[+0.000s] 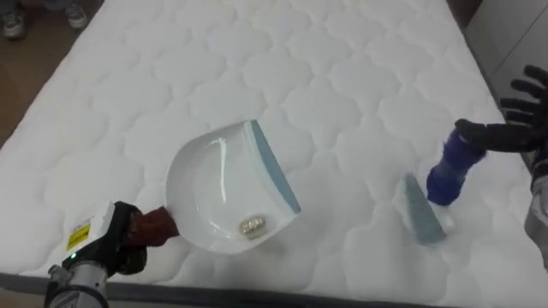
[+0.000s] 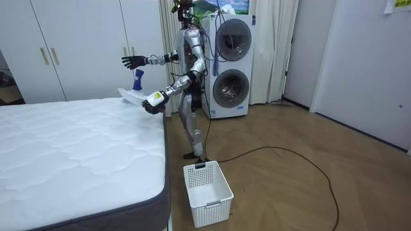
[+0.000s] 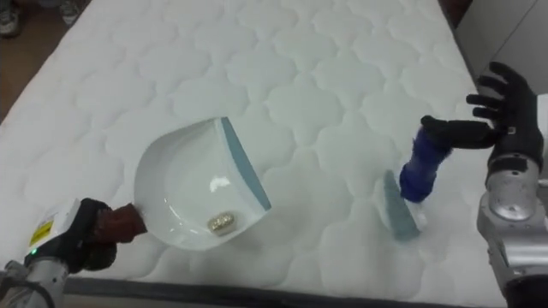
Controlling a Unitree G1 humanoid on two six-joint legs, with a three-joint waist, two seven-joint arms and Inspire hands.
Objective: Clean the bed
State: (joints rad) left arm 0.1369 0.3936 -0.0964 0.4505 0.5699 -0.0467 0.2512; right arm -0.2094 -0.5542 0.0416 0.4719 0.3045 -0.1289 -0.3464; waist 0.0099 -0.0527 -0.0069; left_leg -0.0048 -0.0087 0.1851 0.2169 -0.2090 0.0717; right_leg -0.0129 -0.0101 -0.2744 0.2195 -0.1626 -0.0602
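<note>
Small pale scrap (image 1: 252, 226) inside the white dustpan (image 1: 214, 184), mattress (image 1: 325, 68) beneath.
Grips the dustpan's dark handle (image 1: 154, 228) in the curled left hand (image 1: 120, 244); spreads the right hand (image 1: 524, 120) wide, well right of the dustpan, thumb by the top of the upright blue brush (image 1: 449, 162). Best, probably, to keep the dustpan level, lip raised, lest the scrap spill back.

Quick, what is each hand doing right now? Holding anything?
Left hand: closed round the handle of the dustpan.
Right hand: open, fingers spread, thumb at the top of the blue brush, not curled round it.
</note>
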